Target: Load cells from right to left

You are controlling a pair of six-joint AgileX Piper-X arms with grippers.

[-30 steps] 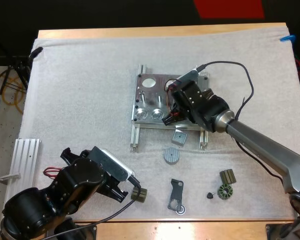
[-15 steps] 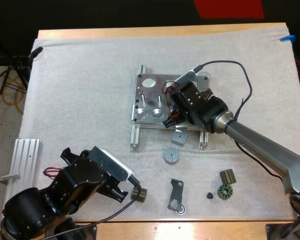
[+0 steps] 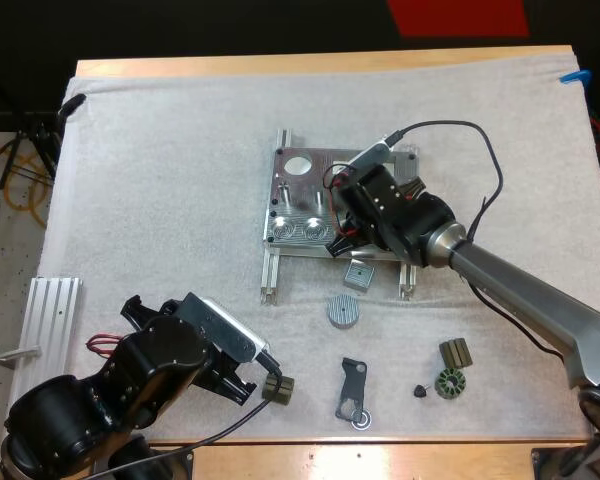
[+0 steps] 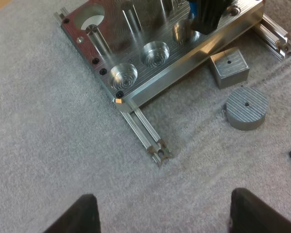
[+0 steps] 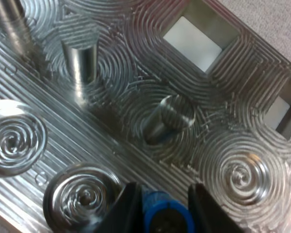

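Note:
The metal fixture (image 3: 298,205) lies mid-mat, with round pockets (image 4: 155,52) along its near edge and upright pins (image 5: 82,56) behind them. My right gripper (image 3: 338,238) hangs low over the fixture's front right part, shut on a blue cylinder (image 5: 160,208) held upright between its fingers (image 5: 127,208). The cylinder sits just above the pocket row, beside one spiral-cut pocket (image 5: 82,196). In the left wrist view that gripper (image 4: 208,14) stands over the rightmost pocket (image 4: 182,31). My left gripper (image 3: 268,384) hangs high over the table's front left, open with nothing between its fingers (image 4: 87,213).
In front of the fixture lie a square metal block (image 3: 359,274) and a round metal disc (image 3: 343,310). A black bracket (image 3: 353,390), a stator ring (image 3: 448,383) and an olive block (image 3: 456,352) lie nearer the front. A ribbed white rail (image 3: 50,310) lies far left.
My right gripper has edged slightly left over the fixture with the blue cylinder in it. The left arm has not moved.

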